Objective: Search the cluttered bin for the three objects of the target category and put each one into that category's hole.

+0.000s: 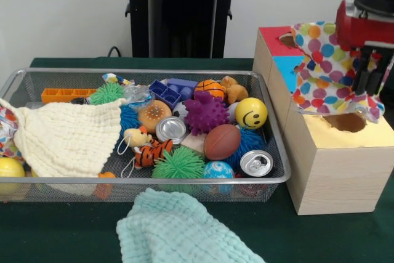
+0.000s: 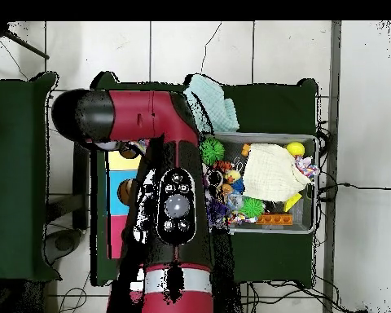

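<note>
My gripper [image 1: 371, 83] hangs at the far right, shut on a polka-dot cloth [image 1: 317, 69]. The cloth drapes down to the round hole [image 1: 348, 121] in the yellow top of the wooden box [image 1: 335, 173]. A cream cloth [image 1: 64, 133] lies over the left half of the wire bin [image 1: 74, 71]. In front of the bin, a mint cloth [image 1: 178, 229] lies on the green table. In the overhead view the arm [image 2: 174, 196] hides the gripper; the cream cloth [image 2: 272, 171] and mint cloth [image 2: 211, 102] show.
The bin also holds balls, two cans [image 1: 257, 163], a toy football [image 1: 222, 141], spiky toys, a toy tiger and an orange tray [image 1: 61, 95]. Another patterned cloth [image 1: 6, 132] peeks at the bin's left edge. The box has red [image 1: 277, 32] and blue [image 1: 287, 66] sections behind the yellow.
</note>
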Available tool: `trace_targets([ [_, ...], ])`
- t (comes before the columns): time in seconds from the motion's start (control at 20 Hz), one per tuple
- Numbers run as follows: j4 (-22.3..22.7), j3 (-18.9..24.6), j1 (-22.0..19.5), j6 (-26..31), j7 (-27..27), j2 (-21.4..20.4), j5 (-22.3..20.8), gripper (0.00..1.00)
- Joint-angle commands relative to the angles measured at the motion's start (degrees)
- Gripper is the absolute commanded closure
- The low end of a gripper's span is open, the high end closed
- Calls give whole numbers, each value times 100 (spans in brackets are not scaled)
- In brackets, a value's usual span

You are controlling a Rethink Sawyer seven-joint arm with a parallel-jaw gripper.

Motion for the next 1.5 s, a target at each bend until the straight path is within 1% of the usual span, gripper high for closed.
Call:
trace_targets([
  [0.05, 158, 293, -292, 295, -175, -167, -202, 100],
  [0.3, 315, 343, -261, -106, -32, -36, -246, 100],
  [0.7, 431, 287, -173, -291, 204, 61, -272, 100],
  [1.15, 793, 201, -18, -758, 601, 139, -249, 100],
  [1.5, 1132, 298, -46, -1410, 674, 326, -176, 100],
])
